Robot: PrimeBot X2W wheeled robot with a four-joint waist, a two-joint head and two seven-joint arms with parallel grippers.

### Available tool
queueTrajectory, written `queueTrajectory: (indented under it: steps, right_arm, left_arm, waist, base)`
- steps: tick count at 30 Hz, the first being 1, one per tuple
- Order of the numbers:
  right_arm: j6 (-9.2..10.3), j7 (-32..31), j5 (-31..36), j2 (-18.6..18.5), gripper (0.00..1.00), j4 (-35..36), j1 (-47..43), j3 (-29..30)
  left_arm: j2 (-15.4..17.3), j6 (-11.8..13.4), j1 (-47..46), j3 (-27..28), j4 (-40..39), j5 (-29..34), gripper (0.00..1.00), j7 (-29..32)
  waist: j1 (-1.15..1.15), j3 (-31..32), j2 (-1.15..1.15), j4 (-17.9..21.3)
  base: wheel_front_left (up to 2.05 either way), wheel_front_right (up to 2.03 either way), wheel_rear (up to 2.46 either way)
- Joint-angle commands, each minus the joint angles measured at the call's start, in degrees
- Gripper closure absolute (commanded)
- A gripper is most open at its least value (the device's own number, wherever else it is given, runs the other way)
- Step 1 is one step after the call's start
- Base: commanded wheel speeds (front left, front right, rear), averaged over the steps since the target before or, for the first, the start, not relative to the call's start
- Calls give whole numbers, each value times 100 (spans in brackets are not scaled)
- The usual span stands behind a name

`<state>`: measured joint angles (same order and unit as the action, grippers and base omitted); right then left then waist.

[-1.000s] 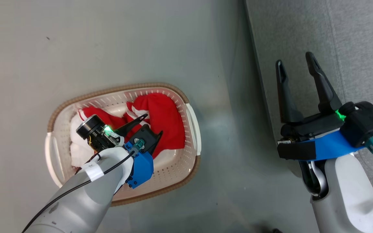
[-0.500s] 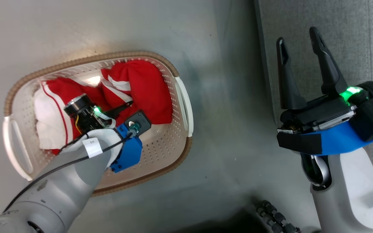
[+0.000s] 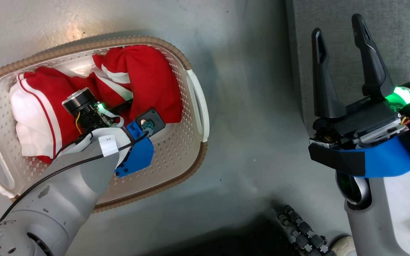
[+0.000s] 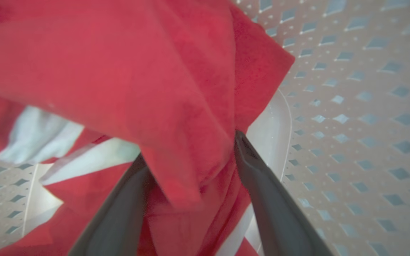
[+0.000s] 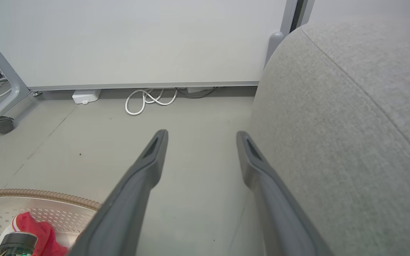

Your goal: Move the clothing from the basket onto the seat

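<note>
The left hand (image 4: 190, 149) is down inside the basket (image 3: 176, 149). Its two dark fingers (image 4: 262, 185) stand apart, with a fold of the red clothing (image 3: 144, 78) bunched between them but not pinched. The clothing fills the basket's 12 o'clock half, with a white panel at its 9 o'clock end, and the perforated bottom lies bare toward 5 o'clock. The basket stands on the grey floor (image 3: 247, 106). Off at 3 o'clock the right hand (image 3: 337, 26) hovers empty with its fingers spread wide, over the near edge of the light-grey seat (image 3: 404, 35).
</note>
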<state>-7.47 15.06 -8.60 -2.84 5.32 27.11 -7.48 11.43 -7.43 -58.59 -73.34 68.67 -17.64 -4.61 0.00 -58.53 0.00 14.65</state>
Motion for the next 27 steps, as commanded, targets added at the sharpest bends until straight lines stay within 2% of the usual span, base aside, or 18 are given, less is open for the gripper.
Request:
queueTrajectory:
  steps: [1, 2, 3, 16, 27]
  right_arm:
    - [-4, 19, 43, -9, 0, 54, -2, -2]
    - [-4, 19, 48, -9, 0, 56, -5, -9]
    - [-4, 19, 47, -9, 0, 52, -1, -18]
    - [-4, 19, 84, -9, 0, -79, 57, -11]
    - [-4, 19, 260, -11, 0, -369, -102, 59]
  left_arm:
    - [-6, -1, -68, -19, -19, 59, 38, -7]
    - [-18, -1, -71, -18, -27, 56, 72, -2]
    - [-33, -1, -64, -19, -41, 60, 100, -4]
    - [-135, -1, 113, -20, -352, -157, 100, -326]
    - [-500, -1, 471, -20, -717, -368, 100, -977]
  waist:
    - [0, -28, 0, -56]
    - [0, -31, 0, -67]
    - [0, -29, 0, -73]
    - [0, 350, 0, -247]
    - [0, 1413, 0, -734]
  base:
    - [1, 1, 1]
    - [0, 0, 0]
    - [0, 0, 0]
    - [0, 0, 0]
    - [0, 0, 0]
